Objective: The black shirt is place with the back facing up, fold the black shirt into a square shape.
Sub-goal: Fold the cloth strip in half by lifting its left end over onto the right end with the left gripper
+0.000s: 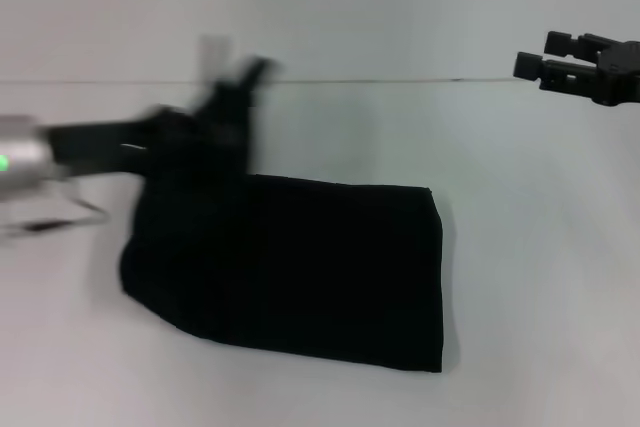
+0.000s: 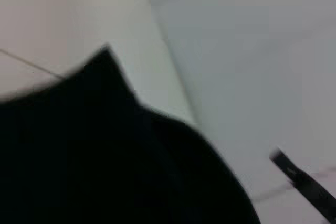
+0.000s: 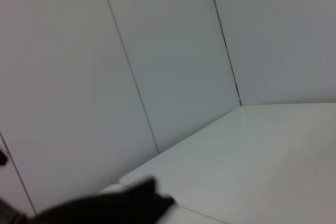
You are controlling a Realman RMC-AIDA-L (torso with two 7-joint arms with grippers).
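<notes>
Fabric of the black shirt [image 1: 300,272] looks limp and light, folded, its left end raised by my left gripper; I can't tell its jaws' state. I'd pinch a corner edge. Right gripper [image 1: 575,62] hangs well apart, jaws parted, empty

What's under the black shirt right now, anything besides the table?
Only the white table shows around the black shirt, which lies in a folded block with its left end raised. Anything beneath it is covered. The left claw is over its far left corner; the right claw hangs apart.
</notes>
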